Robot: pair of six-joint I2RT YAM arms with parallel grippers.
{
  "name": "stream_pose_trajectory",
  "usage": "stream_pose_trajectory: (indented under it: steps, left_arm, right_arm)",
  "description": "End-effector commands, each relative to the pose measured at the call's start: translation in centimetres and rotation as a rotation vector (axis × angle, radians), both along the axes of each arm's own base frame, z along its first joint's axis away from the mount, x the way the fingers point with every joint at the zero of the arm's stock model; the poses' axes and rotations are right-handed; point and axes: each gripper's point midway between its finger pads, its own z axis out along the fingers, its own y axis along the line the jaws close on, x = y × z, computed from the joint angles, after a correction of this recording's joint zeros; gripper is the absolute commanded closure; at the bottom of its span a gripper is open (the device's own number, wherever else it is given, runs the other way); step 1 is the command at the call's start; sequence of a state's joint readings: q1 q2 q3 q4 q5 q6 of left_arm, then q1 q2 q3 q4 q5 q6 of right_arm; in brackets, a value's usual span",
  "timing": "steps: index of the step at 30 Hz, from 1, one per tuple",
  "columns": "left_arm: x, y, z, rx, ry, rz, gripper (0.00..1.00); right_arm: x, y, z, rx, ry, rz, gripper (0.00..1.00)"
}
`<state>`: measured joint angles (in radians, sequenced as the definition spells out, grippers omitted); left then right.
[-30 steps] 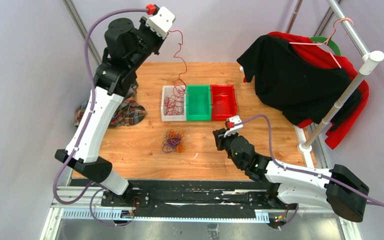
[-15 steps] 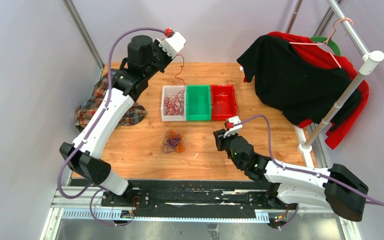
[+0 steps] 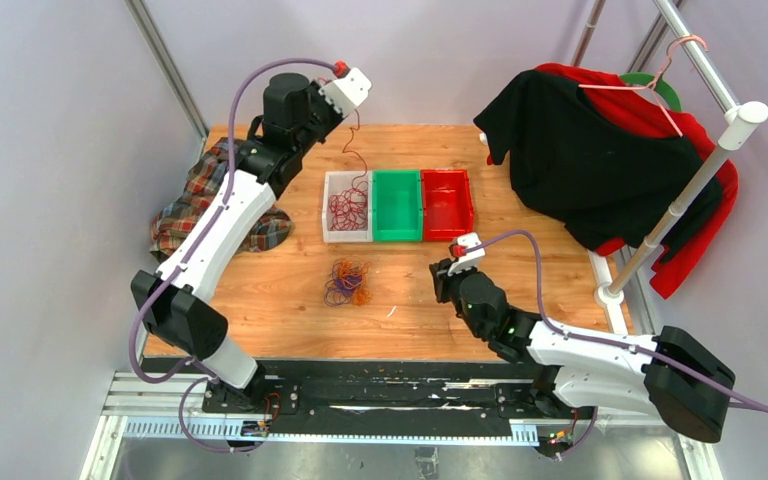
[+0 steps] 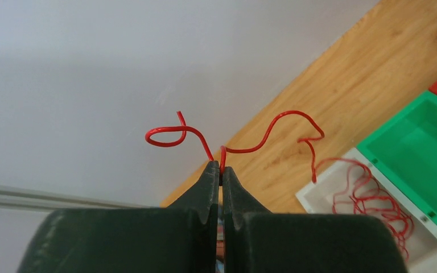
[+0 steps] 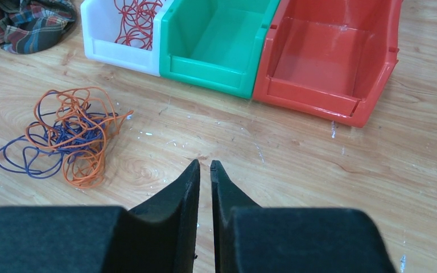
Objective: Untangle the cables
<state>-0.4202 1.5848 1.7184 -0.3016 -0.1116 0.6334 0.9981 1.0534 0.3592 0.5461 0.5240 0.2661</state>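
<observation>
Cables are in three places. One red cable [image 4: 287,115] is pinched at the very tips of the left gripper [image 4: 221,169], high over the white bin [image 4: 318,199]. Red coils [image 5: 136,17] lie in that bin (whether the hanging end touches them, I cannot tell). An orange and purple tangle [image 5: 68,136] lies on the surface [image 5: 296,153], well apart from the bin. The right gripper [image 5: 205,166], almost pressed together on nothing, hovers near the tangle. The risk, I think: so thin a grip can slip, or the springy end can land beside the bin.
</observation>
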Motion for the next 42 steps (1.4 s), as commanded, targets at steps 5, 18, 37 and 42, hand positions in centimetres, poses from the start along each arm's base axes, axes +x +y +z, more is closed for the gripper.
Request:
stream_pose_trajectory:
  steps: [5,18,37,42]
  left_arm:
    - [-3.9,-1.1,-13.0,0.088,0.326,-0.084,0.99]
    - [-7.7,-0.1,-22.2,0.221,0.615,-0.141,1.00]
    - [-15.0,1.8,-24.4,0.225,0.732,-0.215,1.00]
    - [-12.5,0.1,-24.7,0.192,0.774,-0.216,1.00]
  right_arm:
    - [0.9,-0.3,0.4,0.005,-0.002,-0.029,0.88]
    - [1.8,-0.5,0.2,-0.011,0.017,-0.037,0.89]
    - [6.4,2.8,2.3,0.070,0.049,0.015,0.83]
    - [10.8,5.9,5.4,0.133,0.024,0.041,0.81]
